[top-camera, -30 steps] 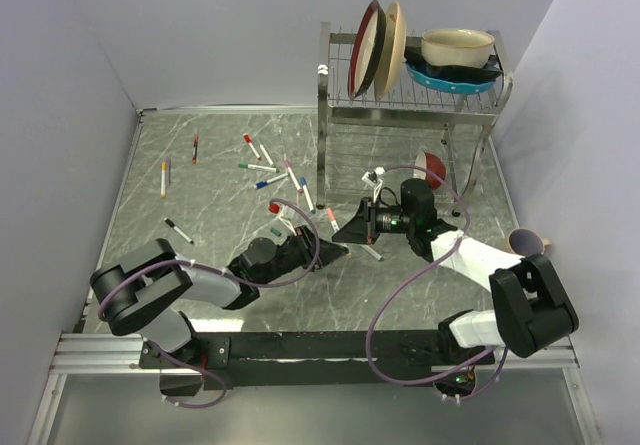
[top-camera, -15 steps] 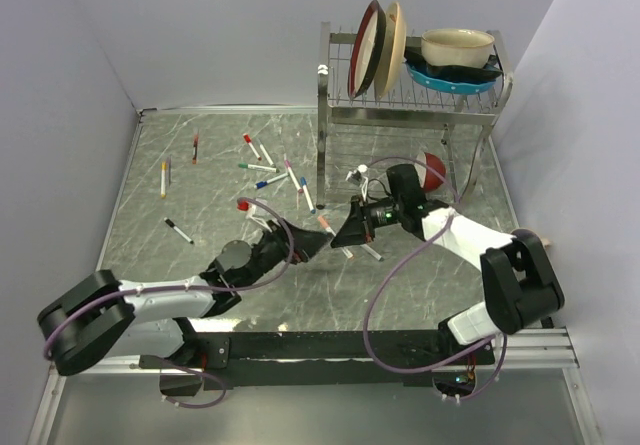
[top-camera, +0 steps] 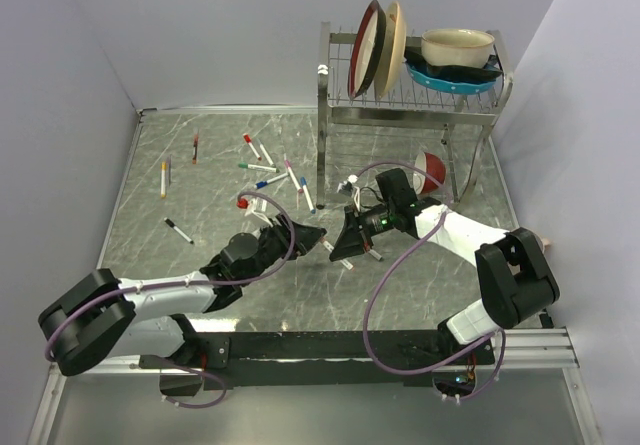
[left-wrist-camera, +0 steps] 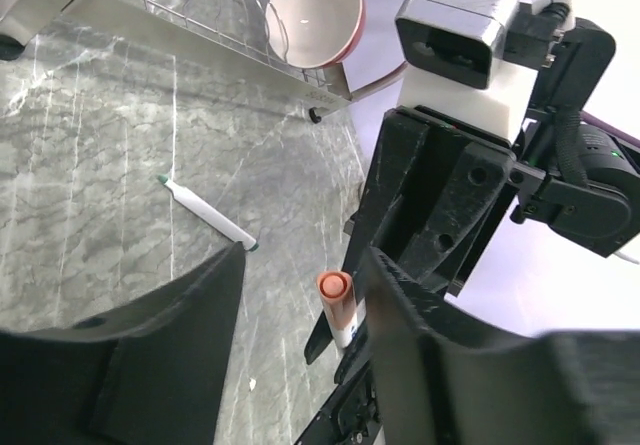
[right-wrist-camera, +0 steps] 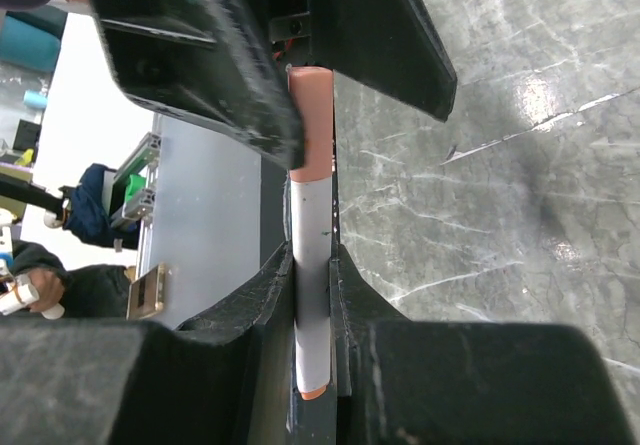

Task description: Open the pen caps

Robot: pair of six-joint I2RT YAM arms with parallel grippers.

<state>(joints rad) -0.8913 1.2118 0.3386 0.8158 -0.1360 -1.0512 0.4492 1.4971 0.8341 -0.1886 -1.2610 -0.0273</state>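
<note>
My right gripper [right-wrist-camera: 312,255] is shut on the white barrel of a marker pen [right-wrist-camera: 312,305], holding it above the table. The pen's orange cap [right-wrist-camera: 310,125] points at my left gripper. In the left wrist view the orange cap [left-wrist-camera: 336,300] stands between my left gripper's [left-wrist-camera: 305,285] open jaws, close to the right finger [left-wrist-camera: 420,335] and clear of the left one. In the top view the left gripper [top-camera: 310,235] and right gripper [top-camera: 345,245] meet tip to tip at the table's middle.
Several capped pens [top-camera: 268,168] lie at the back left, with a yellow one [top-camera: 165,177] and a black-capped one [top-camera: 178,230]. An uncapped green-tipped pen [left-wrist-camera: 205,215] lies below the right gripper. The dish rack [top-camera: 400,95] and a red bowl [top-camera: 428,168] stand at the back right.
My left gripper has moved slightly left and up, so its open jaws now stand around the orange cap. The right gripper has shifted slightly toward the front with the pen.
</note>
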